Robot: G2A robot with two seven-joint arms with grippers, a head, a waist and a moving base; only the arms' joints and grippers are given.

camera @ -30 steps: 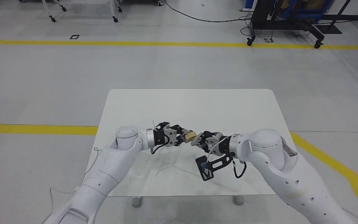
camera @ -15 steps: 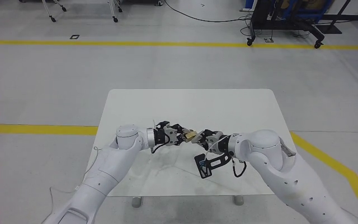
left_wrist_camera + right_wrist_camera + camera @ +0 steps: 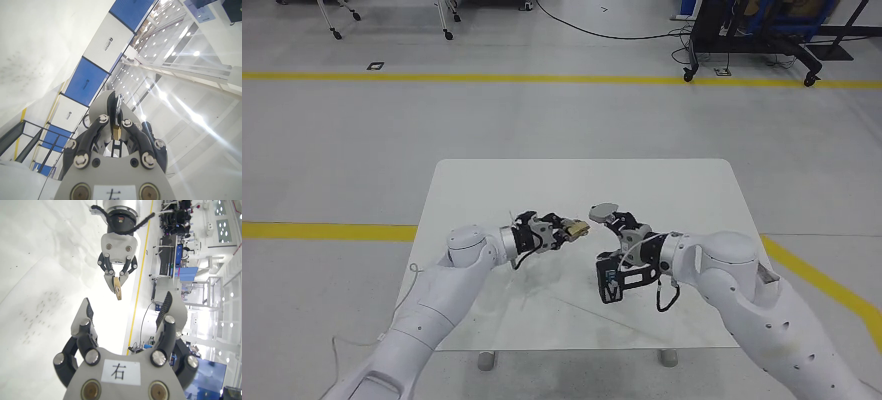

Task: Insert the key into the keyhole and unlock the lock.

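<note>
A small brass padlock (image 3: 579, 229) is held above the middle of the white table (image 3: 672, 185). My left gripper (image 3: 566, 231) is shut on it. In the right wrist view the left gripper (image 3: 116, 285) pinches the padlock (image 3: 119, 295), whose keyhole end faces the camera. In the left wrist view a silver metal piece (image 3: 119, 101) sits between the fingertips of the left gripper (image 3: 118, 106); whether it is the key or the shackle I cannot tell. My right gripper (image 3: 610, 216) hangs a short way to the right of the padlock. The right gripper (image 3: 128, 299) is open and holds nothing.
Both arms hover well above the table's middle. Bare tabletop lies all around them, and the near edge (image 3: 572, 347) is close behind the forearms. Yellow floor lines (image 3: 542, 77) run beyond the table.
My right gripper, which was right up against the padlock, has drawn back to the right and slightly away and now stands open. The left gripper shifted a little left with the padlock.
</note>
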